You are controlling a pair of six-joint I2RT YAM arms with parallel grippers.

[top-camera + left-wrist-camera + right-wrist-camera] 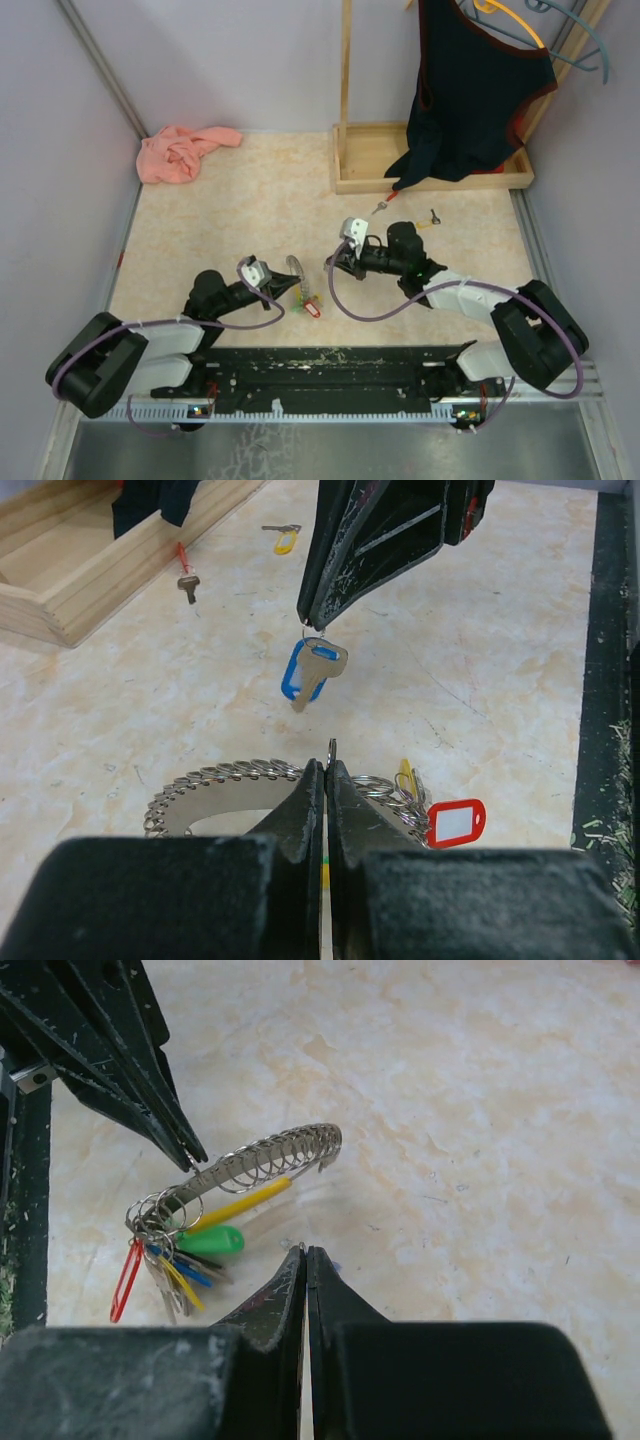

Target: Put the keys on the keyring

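The keyring (220, 780) is a curved metal strip lined with several rings, carrying a bunch of keys with a red tag (455, 823). It also shows in the top view (295, 268) and the right wrist view (265, 1165). My left gripper (326, 765) is shut on it, with a thin ring edge standing up between the tips. My right gripper (312, 623) is shut on the small ring of a silver key with a blue tag (305, 675), which hangs above the table just beyond the keyring. In the right wrist view my right gripper (305, 1250) is shut, and my left gripper (192, 1160) pinches the strip.
A loose key with a red head (186, 575) and one with a yellow tag (284, 538) lie near the wooden rack base (370, 160). A dark garment (470, 100) hangs over the rack. A pink cloth (183, 150) lies at the back left.
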